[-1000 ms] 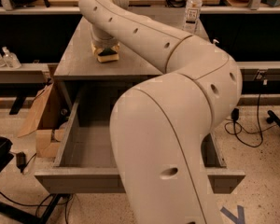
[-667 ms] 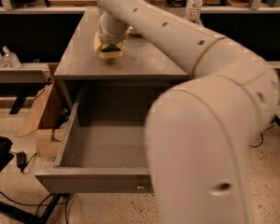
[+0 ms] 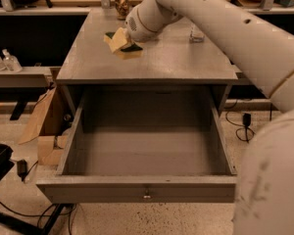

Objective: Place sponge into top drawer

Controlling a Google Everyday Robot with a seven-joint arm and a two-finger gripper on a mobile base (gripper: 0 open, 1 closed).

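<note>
Cardboard (image 3: 39, 124) on floor, low and left of gripper. Sponge (image 3: 129, 53) at gripper tip, touching it, above rear left part of table (image 3: 186, 65); green top and yellow base both visible. Gripper (image 3: 121, 40) clamped on sponge. Top drawer (image 3: 112, 191) pulled out, below gripper and nearer to camera, knob (image 3: 147, 196) at front centre. Arm (image 3: 225, 26) extends rightward from gripper.
</note>
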